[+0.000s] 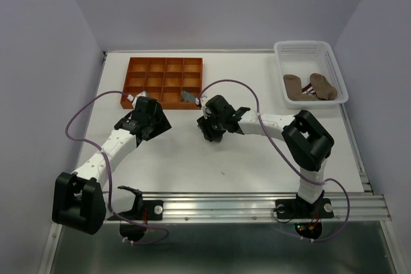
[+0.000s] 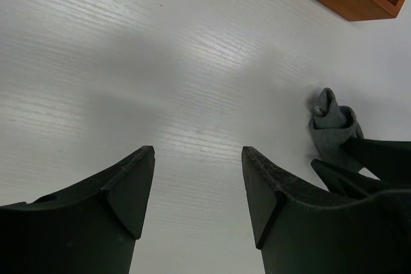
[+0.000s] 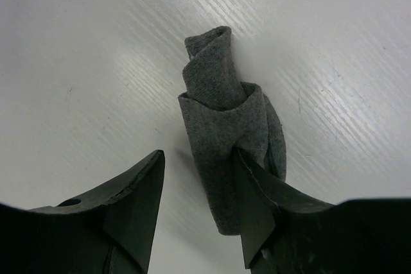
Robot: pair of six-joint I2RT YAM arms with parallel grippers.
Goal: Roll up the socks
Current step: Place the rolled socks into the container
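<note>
Rolled grey sock (image 3: 225,126) on the table (image 1: 192,165) near its middle, resting against one of the right fingers (image 3: 257,216) — spread, not pinching it, left fingers (image 2: 128,190) spread above the table just beside, tan socks (image 1: 319,86) in white basket (image 1: 307,45) — far right corner.

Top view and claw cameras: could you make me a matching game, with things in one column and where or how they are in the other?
Things:
1. grey roll
2. tan socks
3. left claw
4. tray

Places or states:
a. in the white basket
b. open above bare table
c. between the right claw fingers
d. orange, far side of the table

Pairs: 1-c, 2-a, 3-b, 4-d
</note>
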